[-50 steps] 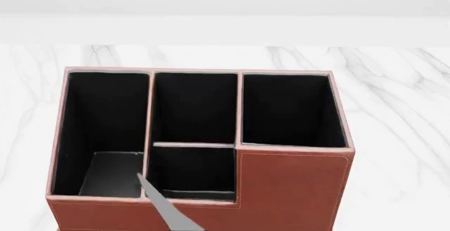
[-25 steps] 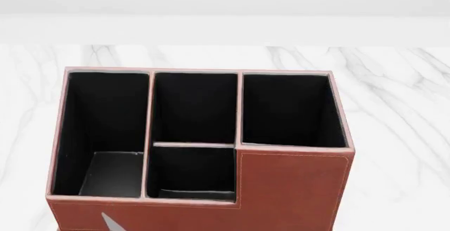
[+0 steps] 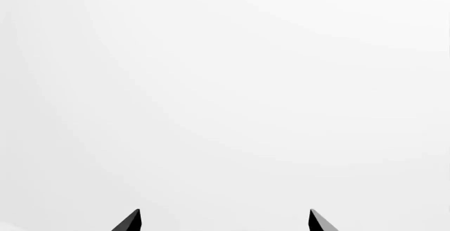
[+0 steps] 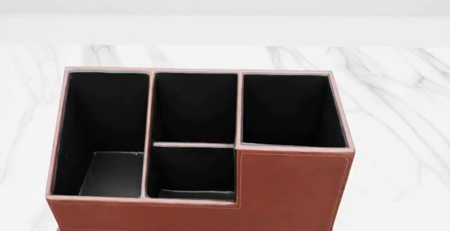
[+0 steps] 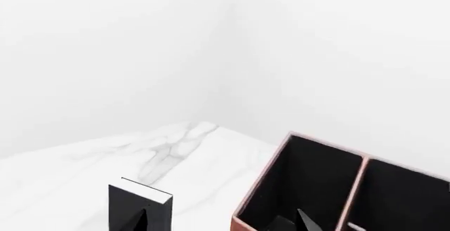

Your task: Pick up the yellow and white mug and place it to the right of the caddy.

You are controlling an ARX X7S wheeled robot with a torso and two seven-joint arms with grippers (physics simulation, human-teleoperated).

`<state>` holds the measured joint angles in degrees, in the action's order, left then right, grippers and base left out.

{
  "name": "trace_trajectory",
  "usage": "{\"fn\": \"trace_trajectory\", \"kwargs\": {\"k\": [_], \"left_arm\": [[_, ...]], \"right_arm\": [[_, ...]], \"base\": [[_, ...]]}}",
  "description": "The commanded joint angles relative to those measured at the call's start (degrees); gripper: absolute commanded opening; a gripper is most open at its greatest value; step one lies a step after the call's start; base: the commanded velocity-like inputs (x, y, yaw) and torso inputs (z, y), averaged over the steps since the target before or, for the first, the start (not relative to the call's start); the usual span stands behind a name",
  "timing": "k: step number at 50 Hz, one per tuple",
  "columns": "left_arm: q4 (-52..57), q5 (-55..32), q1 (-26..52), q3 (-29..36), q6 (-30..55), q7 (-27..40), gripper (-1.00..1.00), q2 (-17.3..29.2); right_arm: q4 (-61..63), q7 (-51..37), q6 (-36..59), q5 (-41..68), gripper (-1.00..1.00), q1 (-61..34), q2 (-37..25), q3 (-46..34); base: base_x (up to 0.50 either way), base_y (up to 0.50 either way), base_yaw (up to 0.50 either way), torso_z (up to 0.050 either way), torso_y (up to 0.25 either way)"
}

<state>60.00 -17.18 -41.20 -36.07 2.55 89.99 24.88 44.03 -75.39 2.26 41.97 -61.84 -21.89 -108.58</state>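
Four black-lined compartments of the caddy [image 4: 292, 186] fill the head view on the white marble surface [image 4: 393, 109], and the yellow and white mug shows in none of the views, so its place cannot be told. Left tool [image 3: 223, 221] points at blank white with its tips spread apart and holding nothing; right tool [image 5: 221, 223] hangs open too, over the caddy's edge near a black book with a white edge [image 5: 140, 202]. Judging by its kind, such a mug should be light, stiff and somewhat slick, best pinched across the rim wall or by its loop handle.
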Motion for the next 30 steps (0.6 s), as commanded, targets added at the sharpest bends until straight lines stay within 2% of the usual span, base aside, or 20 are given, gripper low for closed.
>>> {"fn": "trace_trajectory", "kwargs": {"k": [1, 30], "left_arm": [[0.0, 0.1, 0.3, 0.3, 0.3, 0.0, 1.0, 0.1], [0.0, -0.1, 0.4, 0.3, 0.4, 0.0, 1.0, 0.2]], "right_arm": [[-4.5, 3.2, -0.9, -0.8, 1.0, 4.2, 3.2, -2.0], [-14.9, 11.4, -4.9, 0.1, 1.0, 12.5, 7.1, -4.4]], "base": [[0.0, 0.0, 0.0, 0.0, 0.0], [0.0, 0.0, 0.0, 0.0, 0.0]]}}
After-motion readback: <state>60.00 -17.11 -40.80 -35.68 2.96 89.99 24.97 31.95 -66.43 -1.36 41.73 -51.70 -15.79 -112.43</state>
